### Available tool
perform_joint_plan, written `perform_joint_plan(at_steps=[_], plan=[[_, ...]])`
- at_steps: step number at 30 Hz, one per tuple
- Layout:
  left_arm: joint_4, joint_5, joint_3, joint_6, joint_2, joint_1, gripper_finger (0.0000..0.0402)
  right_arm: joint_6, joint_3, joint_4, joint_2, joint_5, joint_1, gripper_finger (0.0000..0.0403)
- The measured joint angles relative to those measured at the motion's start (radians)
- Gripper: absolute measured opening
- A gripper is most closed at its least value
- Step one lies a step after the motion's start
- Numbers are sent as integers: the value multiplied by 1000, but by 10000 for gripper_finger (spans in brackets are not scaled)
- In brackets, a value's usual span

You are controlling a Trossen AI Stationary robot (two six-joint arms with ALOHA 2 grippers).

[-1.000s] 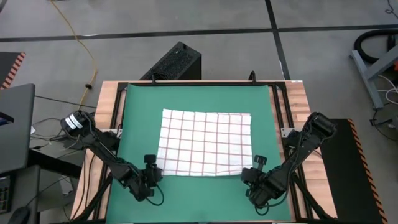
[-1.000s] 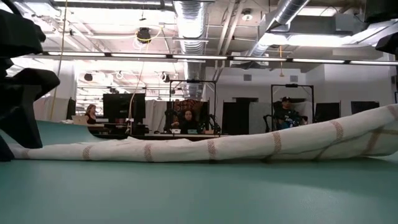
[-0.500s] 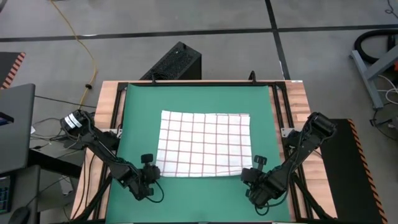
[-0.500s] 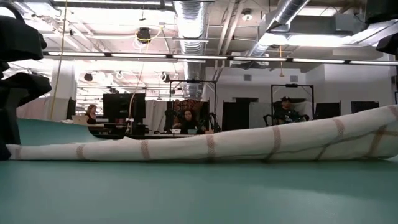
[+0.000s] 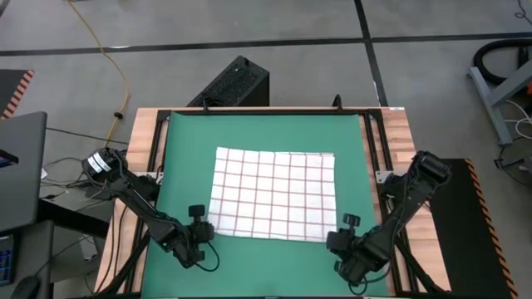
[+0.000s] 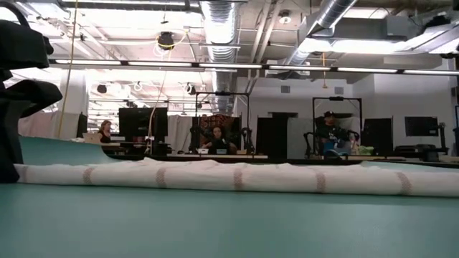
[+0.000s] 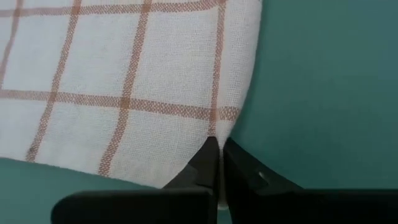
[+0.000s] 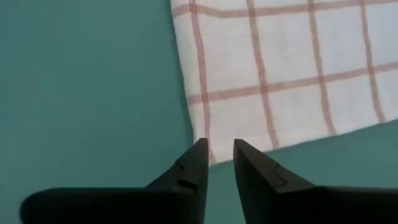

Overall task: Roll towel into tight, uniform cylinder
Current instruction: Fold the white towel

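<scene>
The white checked towel (image 5: 273, 193) lies spread flat on the green mat (image 5: 183, 149). In the low view its near edge (image 6: 237, 175) is a low ridge resting on the mat. My left gripper (image 5: 204, 224) is at the towel's near left corner, shut on it (image 7: 219, 146). My right gripper (image 5: 341, 236) stands open at the near right corner. Its fingertips (image 8: 219, 146) sit just over the tip of that corner (image 8: 210, 149), which lies on the mat. No rolled cylinder shows. My left gripper pinches the towel's near left corner (image 7: 214, 127) between its two shut fingers, coming from the near side at a slant. The very tip of the corner is hidden behind the fingers. The corner stays low on the mat, and the cloth beyond it lies flat and slack.
Bare green mat surrounds the towel on all sides, wider at the near side than at the far side (image 5: 266, 129). Black frame rails (image 5: 156, 141) and wooden table strips (image 5: 399, 141) border the mat. A black box (image 5: 237, 83) sits on the floor beyond the far edge. People sit far off in the room (image 6: 215, 140).
My left gripper has shut on the towel's near left corner. My right gripper has opened and let go of the near right corner, then drawn back a little toward the table's near edge. That end of the towel, lifted before, has dropped flat onto the mat.
</scene>
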Motion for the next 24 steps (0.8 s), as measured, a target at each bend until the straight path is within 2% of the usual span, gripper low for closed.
perform_joint_plan(at_steps=[5, 9, 13, 18, 21, 24], plan=[[-24, -13, 1, 1, 0, 0, 0, 31, 0, 7, 0, 28, 29, 138], [-126, -25, 33, 31, 2, 1, 0, 32, 0, 43, 0, 185, 38, 149], [-316, -51, 120, 36, 2, 3, 0, 21, 0, 125, 1, 398, 15, 137], [-518, -75, 215, 18, 2, 3, 0, -228, -1, 327, 50, 449, -95, 104], [-642, -90, 266, -4, 1, 3, 0, -418, -2, 443, 85, 453, -157, 86], [-780, -86, 319, -29, 1, 3, 0, -518, -2, 507, 106, 442, -199, 73]])
